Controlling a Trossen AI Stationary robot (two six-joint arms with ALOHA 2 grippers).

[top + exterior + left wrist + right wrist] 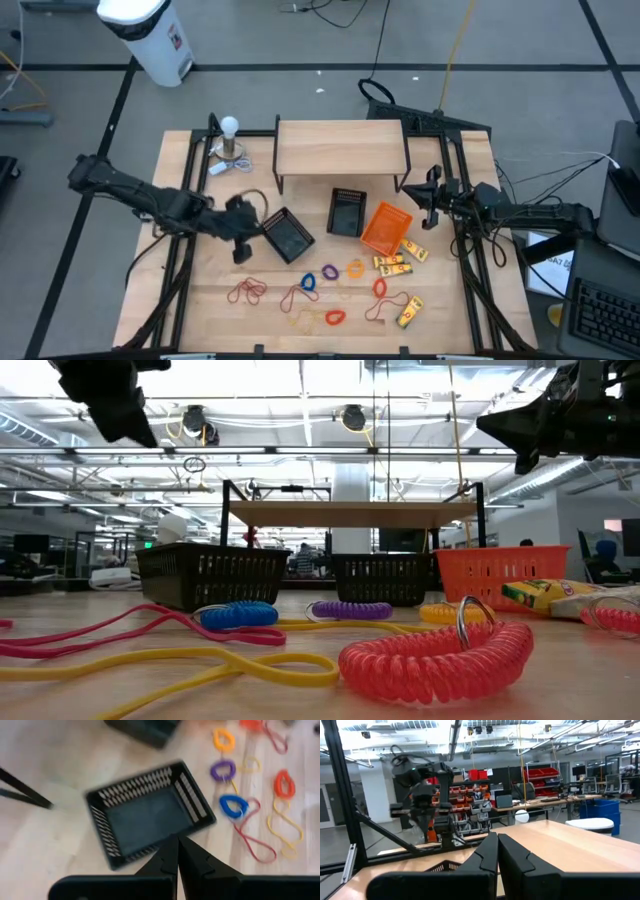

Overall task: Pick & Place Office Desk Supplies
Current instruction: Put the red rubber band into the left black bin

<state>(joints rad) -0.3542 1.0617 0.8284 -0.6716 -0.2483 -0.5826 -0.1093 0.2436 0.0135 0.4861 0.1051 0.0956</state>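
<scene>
So the supplies are all spread over the front half of the table. There are thin rubber bands: a red one (pixel 246 291), a yellow one (pixel 305 319), another red one (pixel 379 309) further right. Mixed in are coiled loops that look like spiral keychain cords: blue (pixel 307 283), purple (pixel 329 272), orange (pixel 355 268), plus a fat red coil (pixel 435 657) right up front in the low view, with a metal ring through it. The small yellow packets (pixel 393 264) sit just beside the orange tray (pixel 384 228), with one more (pixel 409 312) nearer the front edge.

My read on handling: everything here is light. The flat bands are floppy and lie flush on the wood, so I'd pinch straight down where two strands cross or bunch up, since a single strand may slip out. The coils are springy and stand proud, so grab across the coil's thickness. The packets look stiffer but glossy, so probably a bit slippery. I'd close across the narrow sides.

The left gripper (pixel 176 851) hangs over the angled black mesh tray (pixel 145 812), fingers pressed together, holding nothing. The right gripper (pixel 497 851) waits up near the wooden shelf (pixel 340 147), fingers also pressed together and empty.
</scene>
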